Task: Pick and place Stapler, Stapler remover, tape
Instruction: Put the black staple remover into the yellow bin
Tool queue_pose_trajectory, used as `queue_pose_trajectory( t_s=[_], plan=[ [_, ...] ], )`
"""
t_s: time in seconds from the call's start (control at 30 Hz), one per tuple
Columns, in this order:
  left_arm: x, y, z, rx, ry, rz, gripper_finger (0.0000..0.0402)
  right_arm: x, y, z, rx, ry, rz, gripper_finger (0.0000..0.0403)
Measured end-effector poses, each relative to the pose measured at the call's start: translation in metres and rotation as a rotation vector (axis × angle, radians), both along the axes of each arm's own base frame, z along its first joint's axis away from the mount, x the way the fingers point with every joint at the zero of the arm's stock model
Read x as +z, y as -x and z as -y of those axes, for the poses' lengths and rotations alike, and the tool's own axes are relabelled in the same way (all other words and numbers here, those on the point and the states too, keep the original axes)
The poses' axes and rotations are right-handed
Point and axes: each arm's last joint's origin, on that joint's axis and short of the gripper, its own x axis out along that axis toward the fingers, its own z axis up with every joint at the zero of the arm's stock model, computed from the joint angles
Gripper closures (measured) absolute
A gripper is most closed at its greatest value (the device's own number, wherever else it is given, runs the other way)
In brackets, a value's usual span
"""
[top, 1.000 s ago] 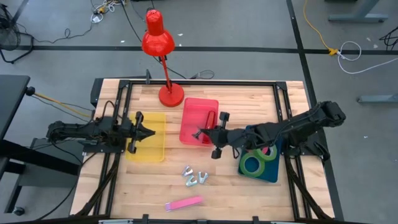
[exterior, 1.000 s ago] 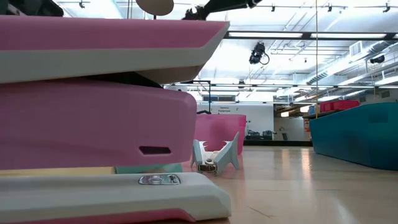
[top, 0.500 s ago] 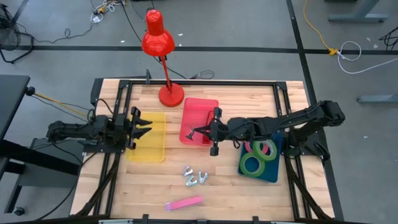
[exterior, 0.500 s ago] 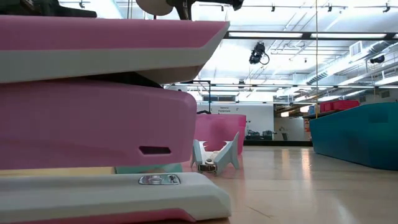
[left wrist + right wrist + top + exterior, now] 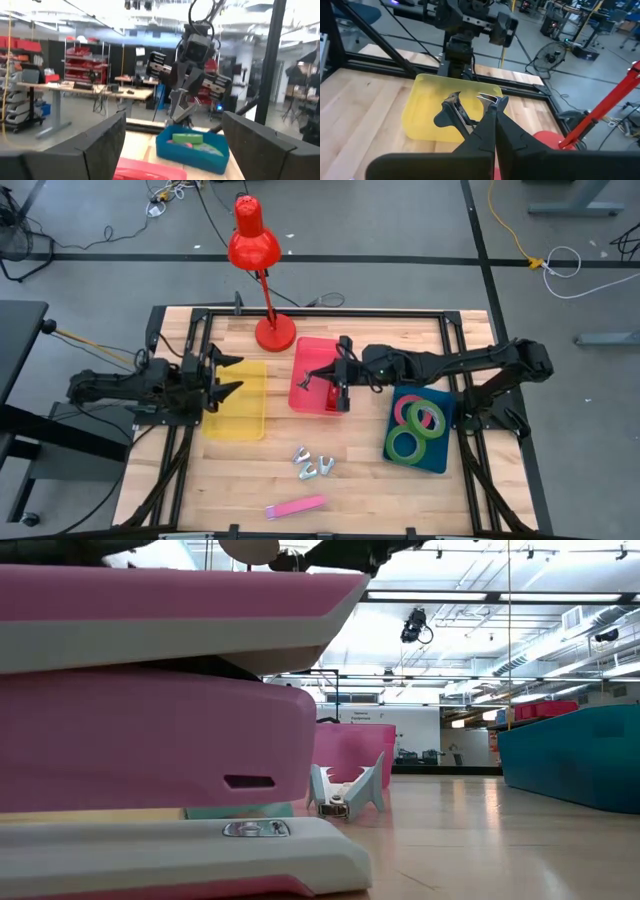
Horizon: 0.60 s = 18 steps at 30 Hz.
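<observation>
The left end effector [image 5: 226,377] hovers over the near edge of the yellow bin [image 5: 236,400], its fingers spread wide and nothing between them. That reads as getting ready to take a staple remover from the right end effector.

In the middle, the right end effector [image 5: 322,380] reaches across to the pink bin [image 5: 320,374], its fingers pressed together; a staple remover shows at their tips in the right wrist view. The step in hand looks like a handover of the remover to the left end effector.

The other staple removers [image 5: 312,466] lie loose on the bare wood toward the front of the table [image 5: 440,490], and the pink stapler [image 5: 296,507] lies nearer the front edge. The three tape rolls [image 5: 418,428], two green and one pinkish-red, sit inside the teal bin [image 5: 434,458] on the right.

Next, the left end effector probably has to close on the held remover. The front half of the table is open room; the red desk lamp [image 5: 262,270] stands close behind the pink bin, and the black frame rails [image 5: 320,314] hem the back.
</observation>
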Motion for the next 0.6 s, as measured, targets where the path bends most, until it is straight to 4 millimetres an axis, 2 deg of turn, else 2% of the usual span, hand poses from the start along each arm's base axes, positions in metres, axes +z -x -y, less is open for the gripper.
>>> queue_pose_trajectory(
  t_s=[0.37, 0.6],
  plan=[
    [0.042, -0.037, 0.003, -0.054, -0.074, -0.152, 0.0067, 0.007, -0.002, 0.002, 0.168, -0.037, 0.077, 0.0403],
    [0.057, -0.064, 0.006, -0.109, -0.086, -0.217, 0.0067, 0.015, -0.003, -0.002, 0.294, -0.054, 0.152, 0.0403]
  ],
)
